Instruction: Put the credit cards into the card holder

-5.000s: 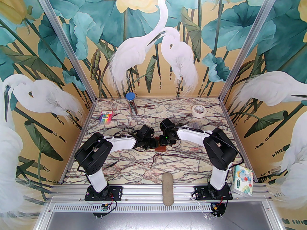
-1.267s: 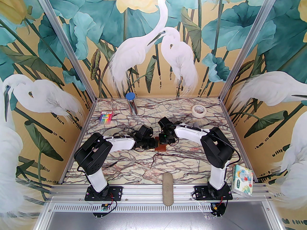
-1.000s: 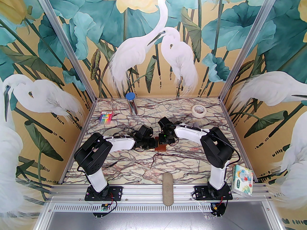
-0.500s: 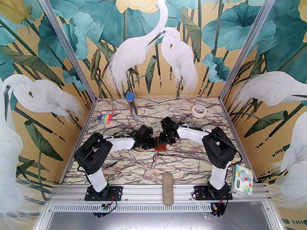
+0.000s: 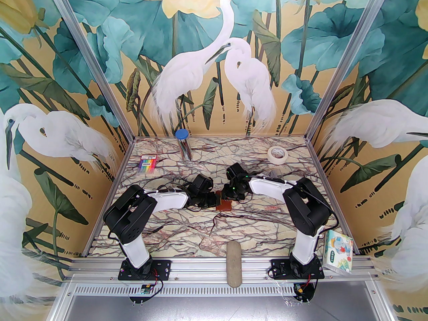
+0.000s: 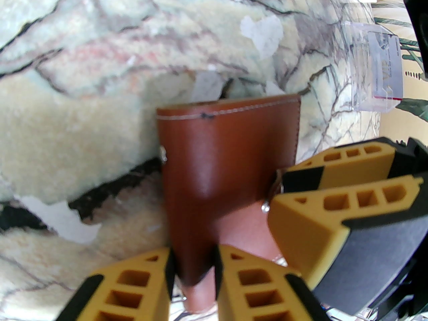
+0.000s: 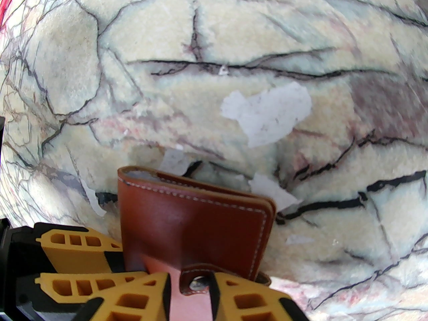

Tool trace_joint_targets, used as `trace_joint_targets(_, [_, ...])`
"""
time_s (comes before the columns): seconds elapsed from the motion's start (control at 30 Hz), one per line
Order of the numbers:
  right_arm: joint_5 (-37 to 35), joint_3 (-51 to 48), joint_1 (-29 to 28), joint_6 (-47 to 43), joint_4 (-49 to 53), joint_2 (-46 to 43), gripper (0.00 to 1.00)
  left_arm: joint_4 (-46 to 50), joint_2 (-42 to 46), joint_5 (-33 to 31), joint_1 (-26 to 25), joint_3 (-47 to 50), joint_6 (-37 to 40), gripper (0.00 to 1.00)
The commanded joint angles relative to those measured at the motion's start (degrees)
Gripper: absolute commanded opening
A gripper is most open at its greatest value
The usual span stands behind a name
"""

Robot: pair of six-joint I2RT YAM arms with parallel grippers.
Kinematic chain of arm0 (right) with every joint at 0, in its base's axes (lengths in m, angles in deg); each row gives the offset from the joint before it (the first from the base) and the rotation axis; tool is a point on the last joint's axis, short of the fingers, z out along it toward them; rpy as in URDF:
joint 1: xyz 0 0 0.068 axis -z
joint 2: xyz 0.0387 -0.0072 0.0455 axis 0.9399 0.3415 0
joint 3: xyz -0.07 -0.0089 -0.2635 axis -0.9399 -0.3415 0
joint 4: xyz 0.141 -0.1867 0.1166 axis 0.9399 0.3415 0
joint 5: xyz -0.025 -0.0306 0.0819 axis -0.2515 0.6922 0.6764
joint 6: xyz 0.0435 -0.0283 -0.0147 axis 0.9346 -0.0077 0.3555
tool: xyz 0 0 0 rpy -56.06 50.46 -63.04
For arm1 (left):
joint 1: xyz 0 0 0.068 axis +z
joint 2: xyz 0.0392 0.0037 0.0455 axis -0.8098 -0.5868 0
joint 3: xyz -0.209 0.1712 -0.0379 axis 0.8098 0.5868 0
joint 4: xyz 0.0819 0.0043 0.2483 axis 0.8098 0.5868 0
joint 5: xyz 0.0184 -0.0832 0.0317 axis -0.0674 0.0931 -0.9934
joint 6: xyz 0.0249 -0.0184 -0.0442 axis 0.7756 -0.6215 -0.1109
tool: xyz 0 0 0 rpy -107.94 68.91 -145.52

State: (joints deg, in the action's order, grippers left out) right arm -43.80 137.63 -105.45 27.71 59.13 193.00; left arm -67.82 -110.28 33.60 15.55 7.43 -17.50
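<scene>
Card holder [image 5: 224, 206] of reddish-brown leather, folded, at the middle of the marble table [image 5: 234, 236], between the two arms. Left gripper [image 6: 193, 262] clamped on one edge of the leather. Right gripper [image 7: 190, 279] pinched on the snap tab [image 7: 196, 272] at the neighbouring side, just beside the left fingers [image 7: 77, 246]. Pale credit card [image 6: 384, 65] in clear wrapping well apart, behind the right arm.

1. The reddish-brown leather card holder [image 5: 224, 206] sat at the middle of the marble-patterned tabletop [image 5: 254, 226], with the left gripper [image 6: 192, 266] at its left and the right gripper [image 7: 190, 283] just behind.
2. The flat pack of rainbow pens [image 5: 147, 164] lay far left, and the blue-capped clear tube [image 5: 183, 144] was farther back (at the rear edge).
3. The cream tape roll [image 5: 277, 153] lay back right.
4. A grey oblong pad [image 5: 234, 262] lay across the near rail, well left of a printed tissue packet [image 5: 339, 252].
</scene>
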Motion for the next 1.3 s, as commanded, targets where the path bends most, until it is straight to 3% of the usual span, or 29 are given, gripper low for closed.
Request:
trace_joint_targets(0.0, [-0.5,-2.1,0.0,0.8,-1.2,2.0,0.28,0.6,-5.6,-0.8,-0.9,1.1,0.5,0.28])
trace_joint_targets(0.57, [1.8,-4.5,1.4,3.1,-3.8,0.3,0.26,0.6,-5.8,-0.7,-0.9,0.9,0.6,0.28])
trace_joint_targets(0.83, [4.1,-6.3,2.4,4.5,-6.5,-0.4,0.29,0.7,-6.1,-0.5,-0.9,0.7,0.7,0.28])
trace_joint_targets(1.27, [4.8,-7.6,3.4,5.8,-7.8,-0.2,0.22,0.7,-6.2,-0.5,-0.9,0.8,0.6,0.28])
